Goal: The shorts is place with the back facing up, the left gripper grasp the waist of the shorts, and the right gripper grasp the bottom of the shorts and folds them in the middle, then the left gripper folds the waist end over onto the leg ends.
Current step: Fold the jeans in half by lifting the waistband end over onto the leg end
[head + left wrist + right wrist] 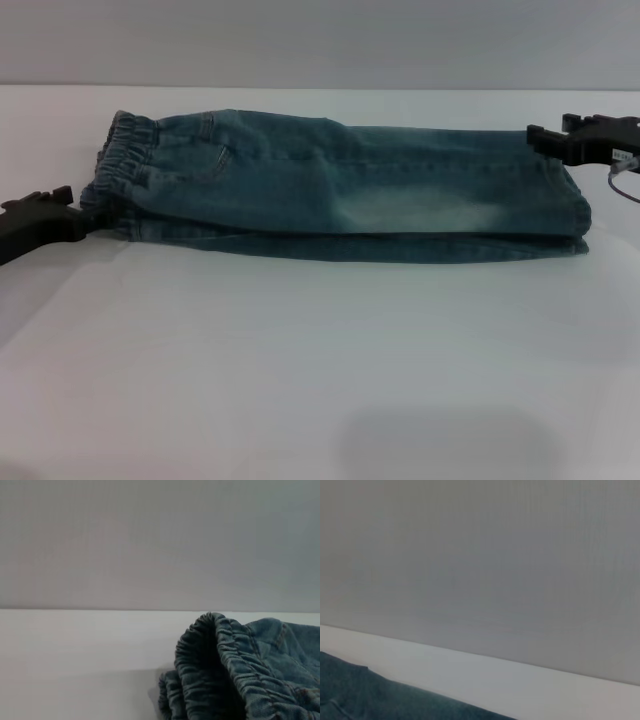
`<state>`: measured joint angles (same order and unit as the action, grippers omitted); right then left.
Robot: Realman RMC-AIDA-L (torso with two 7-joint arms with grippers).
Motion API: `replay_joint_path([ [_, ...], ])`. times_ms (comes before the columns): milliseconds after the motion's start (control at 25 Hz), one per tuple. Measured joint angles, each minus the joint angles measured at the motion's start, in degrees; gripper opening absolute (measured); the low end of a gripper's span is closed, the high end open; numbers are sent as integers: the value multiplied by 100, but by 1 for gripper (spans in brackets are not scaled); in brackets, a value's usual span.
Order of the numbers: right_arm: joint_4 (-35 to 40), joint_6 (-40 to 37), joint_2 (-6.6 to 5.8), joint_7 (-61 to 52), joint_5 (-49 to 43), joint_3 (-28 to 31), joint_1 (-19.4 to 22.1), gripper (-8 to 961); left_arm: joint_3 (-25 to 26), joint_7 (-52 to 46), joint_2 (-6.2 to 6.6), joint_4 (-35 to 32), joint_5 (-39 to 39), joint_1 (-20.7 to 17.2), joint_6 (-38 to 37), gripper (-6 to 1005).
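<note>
The blue denim shorts (340, 185) lie folded lengthwise on the white table, one half stacked on the other. The elastic waist (128, 160) points to the left and the leg ends (570, 215) to the right. My left gripper (78, 212) sits low at the near corner of the waist, touching the cloth. My right gripper (548, 138) is at the far corner of the leg ends, against the hem. The gathered waistband (225, 665) shows close up in the lower right of the left wrist view. Only a strip of denim (380, 700) shows in the right wrist view.
The white table (300, 360) stretches wide in front of the shorts. A plain grey wall (320, 40) stands behind the table's far edge. A soft shadow falls on the near right part of the table.
</note>
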<state>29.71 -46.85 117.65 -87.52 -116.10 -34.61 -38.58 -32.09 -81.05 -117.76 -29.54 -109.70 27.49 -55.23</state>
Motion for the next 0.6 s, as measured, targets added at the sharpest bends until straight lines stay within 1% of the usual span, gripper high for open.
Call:
replay_joint_path([
  [600,65,-81,3,-8,157,-1,18,551,-69,-1,9,62,-30,55,46,844],
])
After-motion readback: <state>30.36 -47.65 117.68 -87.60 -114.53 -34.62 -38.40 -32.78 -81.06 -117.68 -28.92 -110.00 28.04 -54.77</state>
